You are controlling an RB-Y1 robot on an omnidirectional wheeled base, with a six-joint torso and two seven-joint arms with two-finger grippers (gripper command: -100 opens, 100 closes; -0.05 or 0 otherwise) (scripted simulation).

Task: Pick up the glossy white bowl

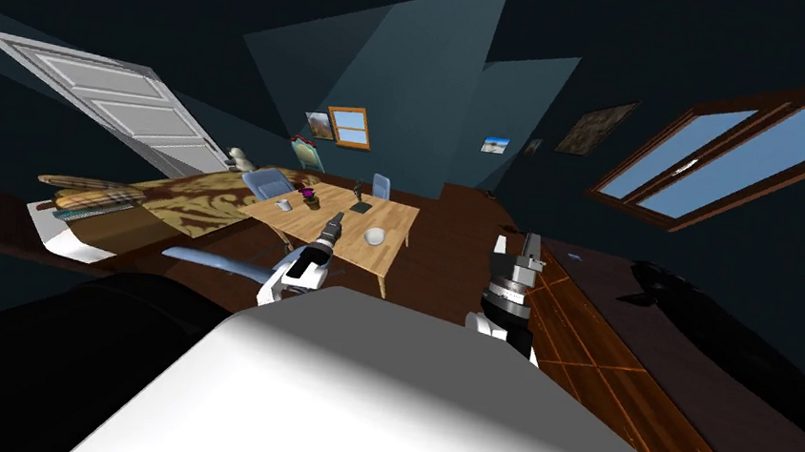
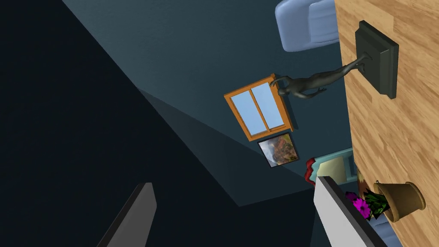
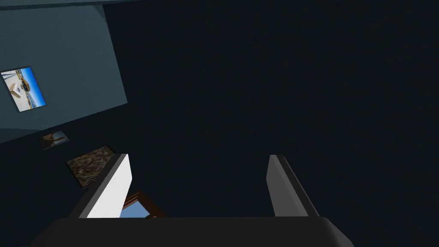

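the small glossy white round bowl (image 1: 375, 235) is seen on the light wooden table (image 1: 395, 215), near its front edge, well apart from the potted purple flower (image 1: 307, 193) and the dark statuette (image 1: 359, 199). it is judged light, stiff, slippery and breakable, so the thin rim should be pinched. the left gripper (image 1: 336, 218) hangs still short of it, fingers spread wide. the right gripper (image 1: 517, 244) is equally wide, off the table. open room is seen around the bowl.

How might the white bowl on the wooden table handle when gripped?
The bowl looks small, rounded and smooth, so a pinch may slip on it. It is probably light and rigid. Fairly near the table edge, a nudge could slide it off.
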